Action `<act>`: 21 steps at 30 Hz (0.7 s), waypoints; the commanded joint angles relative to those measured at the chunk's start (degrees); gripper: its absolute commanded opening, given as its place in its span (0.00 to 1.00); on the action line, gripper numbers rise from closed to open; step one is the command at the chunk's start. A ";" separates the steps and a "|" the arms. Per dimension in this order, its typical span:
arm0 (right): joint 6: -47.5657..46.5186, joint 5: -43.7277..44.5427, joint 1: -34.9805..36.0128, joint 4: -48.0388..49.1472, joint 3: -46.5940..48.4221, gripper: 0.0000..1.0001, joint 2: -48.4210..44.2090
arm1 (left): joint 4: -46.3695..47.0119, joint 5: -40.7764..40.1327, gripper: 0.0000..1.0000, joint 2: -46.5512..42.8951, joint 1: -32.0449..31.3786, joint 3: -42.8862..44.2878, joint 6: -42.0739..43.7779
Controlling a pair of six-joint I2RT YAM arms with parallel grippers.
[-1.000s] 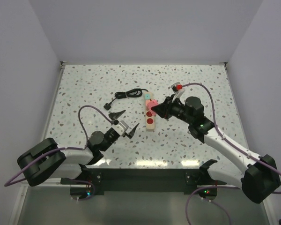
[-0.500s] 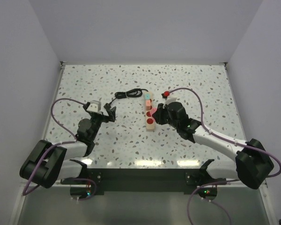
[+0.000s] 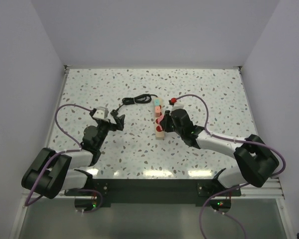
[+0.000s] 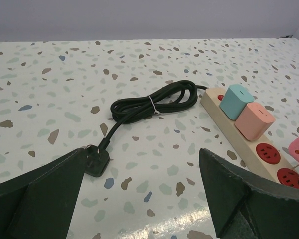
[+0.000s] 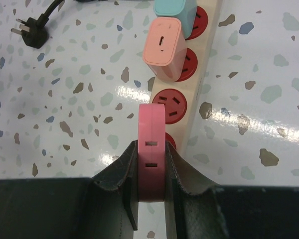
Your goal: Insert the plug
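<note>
Plug (image 5: 152, 144) sits clenched in the right gripper (image 5: 152, 167) above free sockets (image 5: 169, 106) on the strip (image 5: 209, 69); lowered askew, it could shove the strip sideways; left gripper (image 4: 143, 159) released

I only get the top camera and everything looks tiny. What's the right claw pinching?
Observer: A pink plug. The right gripper is shut on its flat sides, which the right wrist view shows.
Kid: Is it in a hole yet?
Observer: Not seated. In the left wrist view its body hangs above the strip, over a red socket near the end.
</note>
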 commanded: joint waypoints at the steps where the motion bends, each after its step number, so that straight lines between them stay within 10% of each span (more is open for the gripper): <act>1: 1.83 1.61 0.62 5.19 1.94 0.00 1.34 | 2.09 0.66 1.00 -0.04 0.57 0.54 -0.86; 21: 3.24 10.83 5.46 0.54 1.32 0.00 0.73 | 2.88 1.27 1.00 -0.04 0.57 -0.07 -0.95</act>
